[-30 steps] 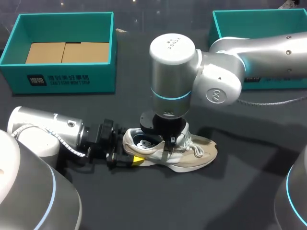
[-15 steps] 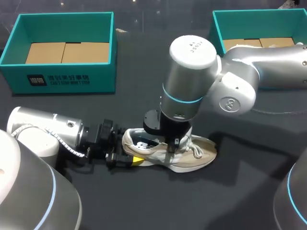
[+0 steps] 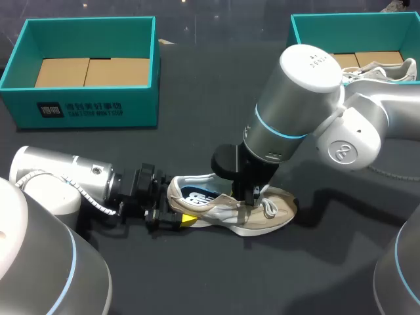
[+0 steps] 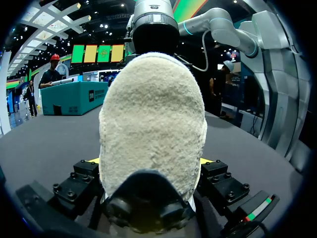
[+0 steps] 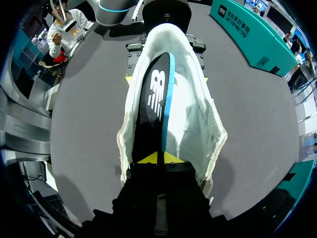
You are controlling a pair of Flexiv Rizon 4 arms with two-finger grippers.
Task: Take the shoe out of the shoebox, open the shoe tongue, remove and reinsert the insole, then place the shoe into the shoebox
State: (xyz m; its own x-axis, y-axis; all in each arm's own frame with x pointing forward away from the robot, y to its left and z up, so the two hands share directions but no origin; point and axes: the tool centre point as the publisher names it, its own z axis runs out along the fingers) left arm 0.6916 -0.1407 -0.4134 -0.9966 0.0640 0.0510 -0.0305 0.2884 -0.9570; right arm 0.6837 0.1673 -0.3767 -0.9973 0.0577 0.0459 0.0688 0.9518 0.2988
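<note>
A beige and white shoe (image 3: 266,215) lies on its sole on the dark table, toe to the right. My left gripper (image 3: 176,214) comes in low from the left, and its fingers press the fuzzy heel (image 4: 151,114) from both sides. Over the laces, my right gripper (image 3: 253,195) points down into the shoe's opening. Its yellow tips are pinched together (image 5: 161,158) on the front end of the black insole (image 5: 156,106). The blue-edged insole stands tilted on edge inside the shoe, and its heel end (image 3: 195,195) shows in the opening.
A teal shoebox (image 3: 85,113) with cardboard on its floor stands at the back left. A second teal box (image 3: 307,31) at the back right holds another shoe (image 3: 387,65). Bare dark table surrounds the shoe.
My right arm has swung and leaned to the right, and its gripper has shifted slightly toward the toe. More of the insole now shows in the opening. The left arm and the shoe have stayed put.
</note>
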